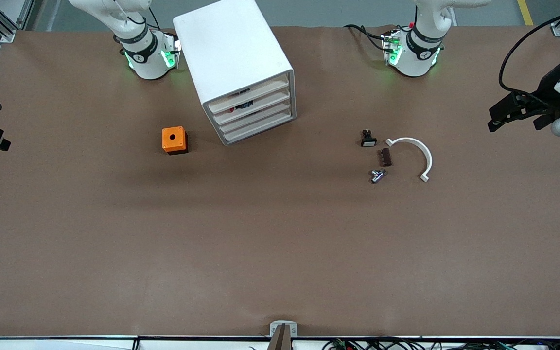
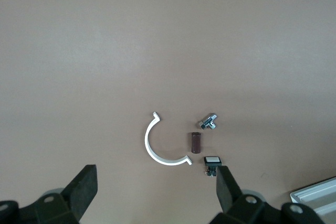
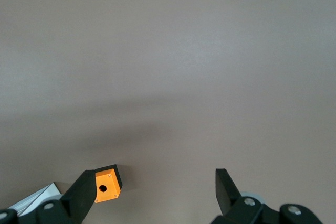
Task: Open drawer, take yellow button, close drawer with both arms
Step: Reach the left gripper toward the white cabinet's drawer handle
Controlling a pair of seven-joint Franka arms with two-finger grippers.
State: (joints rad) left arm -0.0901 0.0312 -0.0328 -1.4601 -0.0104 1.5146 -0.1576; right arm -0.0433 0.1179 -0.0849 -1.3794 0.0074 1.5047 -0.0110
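— Waiting at the desk's (image 1: pixel 280 233) ends: left end effector (image 2: pixel 155 190) spread wide above the white plastic half-ring (image 2: pixel 160 148); right end effector (image 3: pixel 152 192) equally wide, just by the orange cube with a round hole (image 3: pixel 106 184).

— Nothing done yet?

— Nothing: shallow white top drawer (image 1: pixel 248 95) of the white boxy cabinet (image 1: pixel 234 53) shut, well apart from both. Button unseen, presumably inside.

— In the way?

— Hardly: small black switch (image 1: pixel 368 139), brown block (image 1: pixel 386 157), metal fitting (image 1: pixel 377 175) beneath the left one.

**Readable markings: none**

No legible text, brand, number or sign anywhere. The cabinet (image 1: pixel 234 53) carries blank white faces; the orange box (image 1: pixel 174 140) shows only a round hole (no lettering). Dark marks on the arm bases (image 1: pixel 149 56) are too small to read.
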